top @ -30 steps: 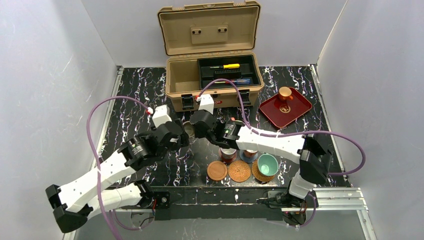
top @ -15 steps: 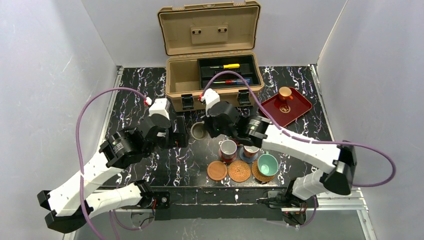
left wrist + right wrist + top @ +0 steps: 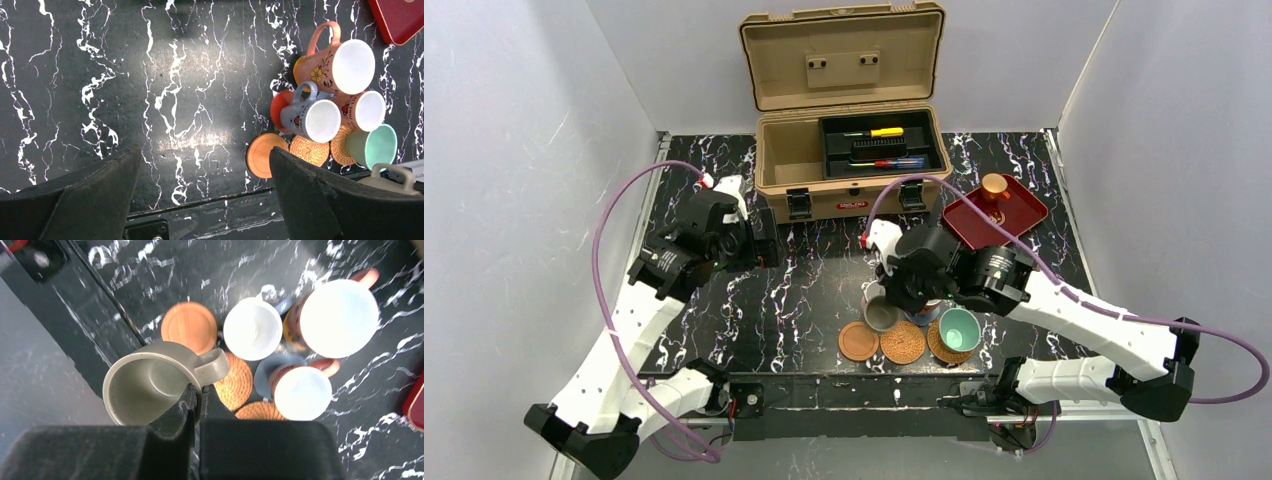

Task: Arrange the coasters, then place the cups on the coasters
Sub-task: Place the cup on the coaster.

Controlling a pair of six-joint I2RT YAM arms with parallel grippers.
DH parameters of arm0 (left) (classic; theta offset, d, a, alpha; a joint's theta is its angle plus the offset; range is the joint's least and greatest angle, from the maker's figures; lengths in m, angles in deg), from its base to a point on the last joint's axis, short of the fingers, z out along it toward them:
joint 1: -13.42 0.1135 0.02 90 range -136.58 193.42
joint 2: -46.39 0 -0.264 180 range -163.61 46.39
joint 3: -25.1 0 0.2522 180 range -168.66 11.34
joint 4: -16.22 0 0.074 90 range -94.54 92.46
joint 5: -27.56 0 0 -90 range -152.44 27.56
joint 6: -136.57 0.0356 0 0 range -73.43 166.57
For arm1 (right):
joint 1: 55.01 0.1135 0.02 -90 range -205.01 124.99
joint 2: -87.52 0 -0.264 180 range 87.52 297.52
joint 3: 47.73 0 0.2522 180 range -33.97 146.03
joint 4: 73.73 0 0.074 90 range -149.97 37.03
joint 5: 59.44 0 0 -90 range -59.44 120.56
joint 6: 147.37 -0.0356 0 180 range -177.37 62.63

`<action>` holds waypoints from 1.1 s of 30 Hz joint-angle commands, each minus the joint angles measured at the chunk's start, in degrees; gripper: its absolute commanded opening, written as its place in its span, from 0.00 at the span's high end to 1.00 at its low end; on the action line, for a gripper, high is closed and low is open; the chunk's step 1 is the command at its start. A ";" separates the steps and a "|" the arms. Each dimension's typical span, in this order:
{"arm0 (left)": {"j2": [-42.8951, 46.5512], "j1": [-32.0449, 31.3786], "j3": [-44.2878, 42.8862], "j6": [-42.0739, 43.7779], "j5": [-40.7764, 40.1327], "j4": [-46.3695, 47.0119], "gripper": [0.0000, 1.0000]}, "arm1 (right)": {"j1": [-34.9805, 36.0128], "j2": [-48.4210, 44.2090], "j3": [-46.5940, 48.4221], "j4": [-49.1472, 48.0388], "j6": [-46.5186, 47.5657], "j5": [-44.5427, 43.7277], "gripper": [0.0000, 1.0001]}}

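from above, the left gripper (image 3: 762, 242) hangs over the black marbled table (image 3: 794, 300) near the open tan plastic toolbox (image 3: 844, 150), well apart from the cups. the right gripper (image 3: 890, 300) is over the near row of coasters. the grey-olive handled cup (image 3: 882, 316) is under it, upright, by the smooth wooden brown coaster (image 3: 858, 341) and the first woven orange-brown coaster (image 3: 902, 342). the wide teal-green cup (image 3: 960, 328) sits on the second woven coaster (image 3: 936, 346). a small orange cup (image 3: 996, 187) stands on the dark red rectangular tray (image 3: 1014, 220).

in the left wrist view, the two black fingers (image 3: 75, 200) stand wide apart with nothing between them. the pinkish flowered mug (image 3: 345, 65) and the blue-handled mug (image 3: 312, 117) are mouth up, handles towards the picture's upper left.

in the right wrist view, the fingers are pinched tight on the grey-olive cup's rim, right beside the handle. the mouth faces up and the handle points at the first woven coaster. i cannot tell whether the cup touches anything below.
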 commanded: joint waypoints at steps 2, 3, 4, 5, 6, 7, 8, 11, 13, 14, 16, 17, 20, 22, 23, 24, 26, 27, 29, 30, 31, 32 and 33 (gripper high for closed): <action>-1.64 3.55 0.79 6.85 7.12 4.61 0.02 | 1.45 -0.60 -5.68 2.39 -0.85 0.85 0.99; -1.77 3.61 1.39 7.75 7.22 5.50 0.02 | 1.67 -0.77 -6.95 1.96 -1.19 0.55 0.99; -1.85 3.80 1.99 8.73 6.95 6.26 0.02 | 1.85 -0.78 -8.03 1.27 -1.61 0.29 0.99; -1.98 4.03 2.46 9.71 6.38 6.71 0.02 | 2.03 -0.87 -9.41 0.70 -2.07 0.09 0.99; -2.33 4.36 3.67 12.11 1.85 7.41 0.02 | 2.24 -1.45 -12.24 -1.61 -3.12 -0.63 0.99; -2.20 4.56 4.19 12.74 0.81 7.96 0.02 | 2.32 -1.57 -13.03 -2.61 -3.67 -0.96 0.99; -2.01 4.68 4.89 13.30 0.07 8.69 0.02 | 2.37 -1.47 -13.22 -2.93 -3.96 -1.20 0.99; -0.96 4.74 7.35 14.38 -1.18 11.44 0.02 | 2.51 -1.15 -14.74 -4.82 -5.03 -1.90 0.99; -0.58 4.89 9.04 14.79 -1.69 13.18 0.02 | 2.51 -0.64 -15.97 -5.66 -6.05 -2.35 0.99; -0.55 4.96 9.80 14.82 -1.89 13.82 0.02 | 2.51 -0.55 -16.62 -6.00 -6.63 -2.52 0.99; -0.54 5.10 10.86 14.68 -1.45 14.84 0.02 | 2.51 -0.96 -18.08 -6.47 -7.86 -3.72 0.99; -0.42 5.07 11.35 14.73 -0.30 15.56 0.02 | 2.51 -1.31 -18.88 -6.61 -8.46 -4.37 0.99; 0.42 5.08 13.13 14.53 2.71 17.81 0.02 | 2.51 -2.59 -21.28 -6.41 -9.91 -6.26 0.99; 0.72 5.09 13.98 14.63 3.01 18.40 0.02 | 2.51 -3.44 -22.66 -6.73 -10.70 -7.41 0.99; 0.66 5.11 14.24 14.78 3.04 18.50 0.02 | 2.51 -3.79 -23.26 -7.37 -10.78 -7.75 0.99; 0.64 5.15 14.35 15.07 3.24 18.59 0.02 | 2.51 -4.10 -23.93 -8.07 -10.98 -7.98 0.99; 0.44 5.10 14.29 15.91 4.21 18.61 0.02 | 2.51 -4.26 -25.15 -9.36 -11.09 -8.34 0.99; 0.34 5.07 14.22 16.49 4.54 18.55 0.02 | 2.51 -4.26 -25.65 -9.77 -11.28 -8.54 0.99; 0.48 5.15 13.95 17.46 4.64 18.58 0.02 | 2.51 -4.26 -26.35 -10.49 -11.34 -9.03 0.99; 0.65 5.13 13.98 17.88 4.57 18.68 0.02 | 2.51 -4.18 -26.55 -10.69 -11.30 -9.39 0.99; 0.77 5.14 14.09 18.17 4.56 18.89 0.02 | 2.51 -4.17 -26.79 -10.99 -11.17 -9.71 0.99; 0.91 5.14 14.26 18.33 4.62 19.22 0.02 | 2.51 -4.25 -27.10 -11.54 -11.08 -10.08 0.99; 1.13 5.15 14.46 18.43 4.82 19.60 0.02 | 2.51 -4.28 -27.44 -12.13 -10.95 -10.29 0.99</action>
